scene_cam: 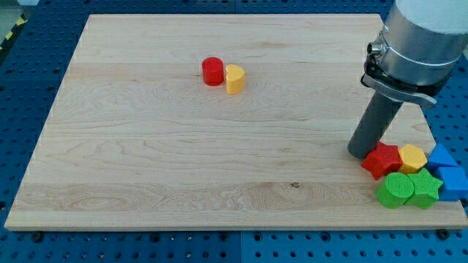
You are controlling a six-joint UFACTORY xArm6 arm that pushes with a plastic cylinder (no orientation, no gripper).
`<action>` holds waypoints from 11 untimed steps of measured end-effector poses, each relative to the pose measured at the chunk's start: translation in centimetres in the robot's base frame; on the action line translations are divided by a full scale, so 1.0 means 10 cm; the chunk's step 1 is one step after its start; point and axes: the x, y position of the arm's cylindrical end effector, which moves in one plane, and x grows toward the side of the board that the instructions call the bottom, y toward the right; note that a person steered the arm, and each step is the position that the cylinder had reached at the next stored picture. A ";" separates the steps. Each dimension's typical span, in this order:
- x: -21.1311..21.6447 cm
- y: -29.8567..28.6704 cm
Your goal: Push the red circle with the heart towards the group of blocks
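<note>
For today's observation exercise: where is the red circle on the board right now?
The red circle sits in the upper middle of the board, touching the yellow heart on its right, far from my tip and the lower-right group.

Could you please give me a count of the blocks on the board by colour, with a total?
Red: 2, the red circle and the red star
Yellow: 2, the yellow heart and the yellow hexagon
Green: 2, the green circle and the green star
Blue: 2, the upper blue block and the lower blue block
Total: 8
</note>
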 end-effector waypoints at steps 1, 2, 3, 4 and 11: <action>-0.11 -0.11; -0.26 -0.81; -0.39 -1.88; -0.86 -2.81; -0.76 0.24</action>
